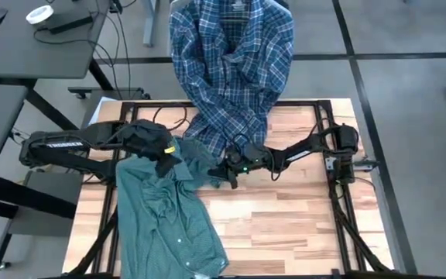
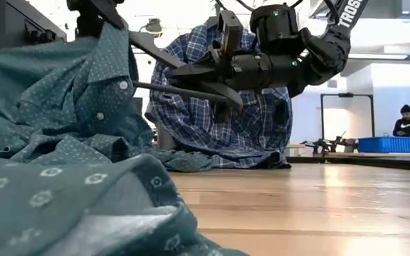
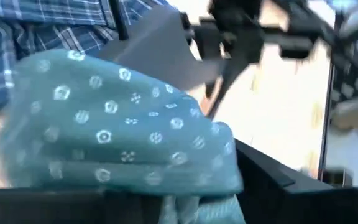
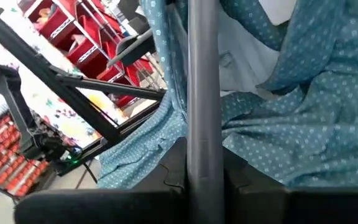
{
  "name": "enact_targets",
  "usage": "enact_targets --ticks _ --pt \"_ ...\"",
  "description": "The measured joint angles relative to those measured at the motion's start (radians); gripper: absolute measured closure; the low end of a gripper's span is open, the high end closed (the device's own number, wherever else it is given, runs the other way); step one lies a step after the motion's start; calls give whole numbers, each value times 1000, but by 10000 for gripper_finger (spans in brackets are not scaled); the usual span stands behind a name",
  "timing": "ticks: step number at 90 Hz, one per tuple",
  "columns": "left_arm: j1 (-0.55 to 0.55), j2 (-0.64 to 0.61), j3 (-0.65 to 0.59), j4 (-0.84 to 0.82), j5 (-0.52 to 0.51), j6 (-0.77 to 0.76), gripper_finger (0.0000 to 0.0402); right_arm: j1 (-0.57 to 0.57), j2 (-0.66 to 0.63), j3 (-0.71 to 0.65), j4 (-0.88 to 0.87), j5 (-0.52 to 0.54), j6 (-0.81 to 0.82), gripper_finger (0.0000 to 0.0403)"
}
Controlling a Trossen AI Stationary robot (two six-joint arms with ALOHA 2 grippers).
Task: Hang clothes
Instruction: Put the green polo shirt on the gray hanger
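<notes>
Left end effector (image 1: 163,155) sits at the top of the green shirt (image 1: 169,217), clenched on a bunched fold of that cloth near the collar, as your left wrist view shows with the patterned fabric (image 3: 123,137) heaped right over the fingers. From that pinch the green shirt runs away toward the near edge of the surface (image 1: 285,225), its long axis slanting from the collar down to the hem at the front, so most of the garment lies flat and trailing behind the grasp. Right end effector (image 1: 233,172) is just beside it, on the side toward the plaid shirt (image 1: 231,70), and it grips a thin dark hanger (image 4: 202,93), whose straight bar rises between the fingers in the right wrist view with green cloth draped close on both sides. In the low view the hanger's arms (image 2: 184,89) reach across toward the lifted green collar (image 2: 84,78). So the relation your coming move turns on, as I judge it, is this: the collar opening lies to the left of the hanger tip, held up by your left arm, and the right arm is the one to carry the hanger sideways into it. Whether the hanger already touches cloth inside the collar cannot be told. The plaid shirt reaches over the far edge, its lower part lying on the surface close by the green shirt and the right gripper.
</notes>
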Motion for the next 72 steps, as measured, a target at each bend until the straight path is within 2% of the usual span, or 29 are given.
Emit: enact_targets --ticks 9,22,41,62,72 --pt "0 0 108 -155 -46 -4 251 -12 -1 0 -2 -6 -4 381" --pt "-1 3 225 -392 -71 -86 265 -24 -1 0 -4 -13 -16 381" --pt "-1 4 235 -678 -98 -68 278 -23 -1 0 -5 -19 -41 381" --pt "-1 5 178 -710 -100 83 279 -23 -1 0 1 -27 -65 381" --pt "-1 4 147 -651 -103 195 279 -23 -1 13 -2 -37 -75 381"
